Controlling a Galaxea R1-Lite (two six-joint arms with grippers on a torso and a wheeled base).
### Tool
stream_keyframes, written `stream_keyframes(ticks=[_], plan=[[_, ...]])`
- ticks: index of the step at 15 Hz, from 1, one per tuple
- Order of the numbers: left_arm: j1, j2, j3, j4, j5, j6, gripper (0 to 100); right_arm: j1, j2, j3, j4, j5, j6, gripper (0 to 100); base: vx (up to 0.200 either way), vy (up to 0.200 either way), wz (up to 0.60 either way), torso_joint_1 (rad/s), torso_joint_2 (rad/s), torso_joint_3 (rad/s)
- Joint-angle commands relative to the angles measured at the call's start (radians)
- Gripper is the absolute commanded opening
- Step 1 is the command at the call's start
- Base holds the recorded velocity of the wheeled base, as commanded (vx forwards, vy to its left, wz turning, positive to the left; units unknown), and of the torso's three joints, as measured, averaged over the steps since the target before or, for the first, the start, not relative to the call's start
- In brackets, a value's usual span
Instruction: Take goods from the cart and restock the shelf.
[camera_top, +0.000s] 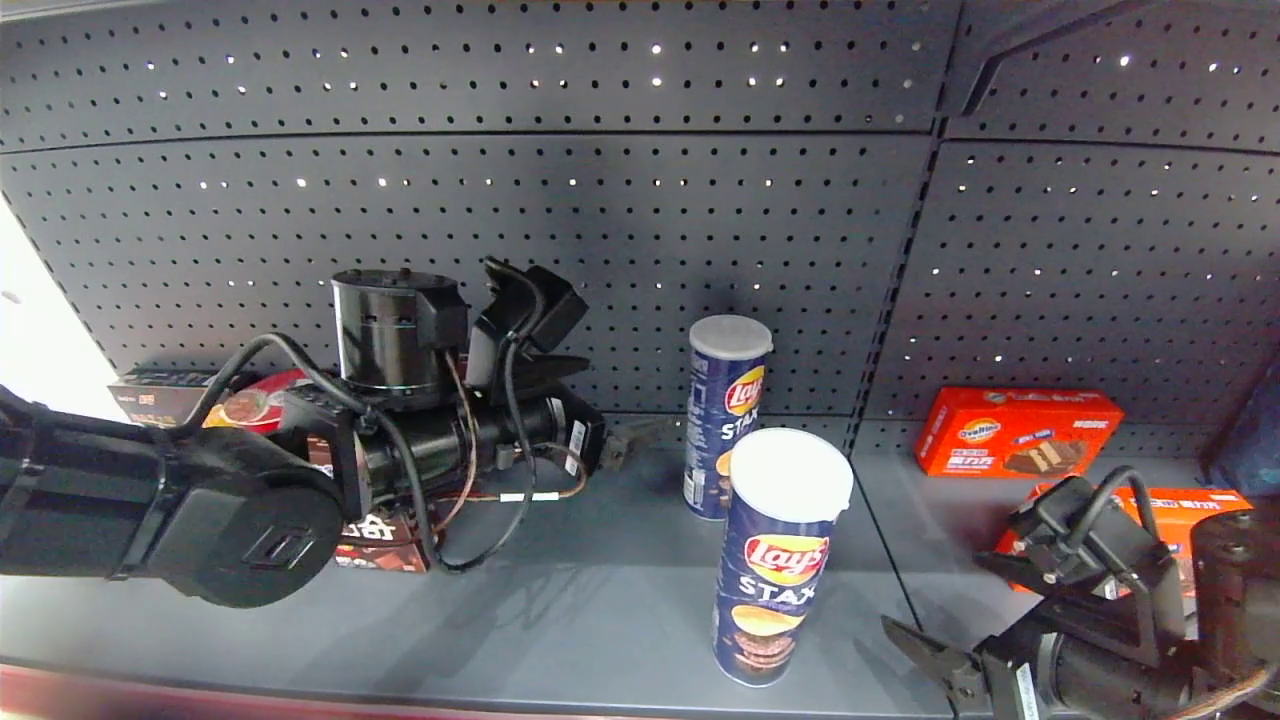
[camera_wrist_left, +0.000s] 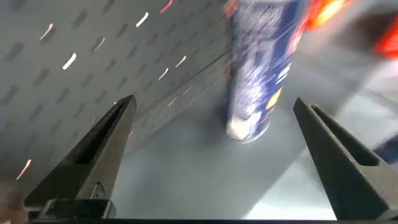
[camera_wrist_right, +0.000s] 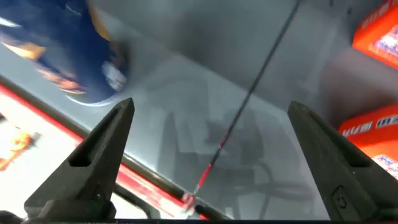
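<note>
Front can (camera_top: 780, 560) and rear can (camera_top: 725, 420) were stood upright on the shelf (camera_top: 560, 620), near each other. Left gripper (camera_wrist_left: 214, 102) fingers were spread apart; right gripper (camera_wrist_right: 208, 106) fingers likewise. Orange boxes (camera_top: 1015, 430) were shelved at right.

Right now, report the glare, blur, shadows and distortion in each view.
Head view: white glare washes out the left edge, the grey perforated back panel bows, soft shadows lie on the grey metal shelf. Left wrist view: the blue crisp can is smeared. Right wrist view: a blue can and orange cardboard boxes are soft.
</note>
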Motion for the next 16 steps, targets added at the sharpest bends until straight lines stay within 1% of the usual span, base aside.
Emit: stream_keyframes(ticks=[1,3,4,5,6,7,8,9,11,16], plan=[[-0.03,-0.065,0.033,0.028,0.08,-0.005,100,0.004,0.072,-0.005,0.0,-0.015,0.0,100,0.0,0.0,0.0,0.0,0.0,0.0],[-0.021,-0.089,0.05,0.048,0.159,-0.001,100,-0.003,0.103,-0.012,0.001,-0.044,0.0,100,0.0,0.0,0.0,0.0,0.0,0.0],[-0.018,-0.105,0.045,0.077,0.182,0.001,100,-0.006,0.116,-0.022,0.001,-0.045,0.0,100,0.0,0.0,0.0,0.0,0.0,0.0],[-0.012,-0.131,0.036,0.13,0.192,0.014,100,-0.006,0.129,-0.041,0.001,-0.047,0.0,100,0.0,0.0,0.0,0.0,0.0,0.0],[-0.006,-0.152,0.027,0.184,0.192,0.034,100,-0.004,0.146,-0.061,0.001,-0.047,0.0,100,0.0,0.0,0.0,0.0,0.0,0.0],[-0.006,-0.169,0.025,0.212,0.195,0.051,100,-0.004,0.164,-0.084,0.0,-0.047,0.0,100,0.0,0.0,0.0,0.0,0.0,0.0],[-0.001,-0.175,0.03,0.212,0.195,0.059,100,-0.004,0.178,-0.104,0.0,-0.047,0.0,100,0.0,0.0,0.0,0.0,0.0,0.0],[0.005,-0.175,0.041,0.202,0.197,0.061,100,-0.004,0.196,-0.137,0.0,-0.047,0.0,100,0.0,0.0,0.0,0.0,0.0,0.0],[0.008,-0.177,0.045,0.202,0.198,0.057,100,0.002,0.216,-0.165,0.0,-0.047,0.0,100,0.0,0.0,0.0,0.0,0.0,0.0],[0.008,-0.177,0.053,0.202,0.198,0.054,100,0.057,0.216,-0.162,0.0,-0.047,0.0,100,0.0,0.0,0.0,0.0,0.0,0.0]])
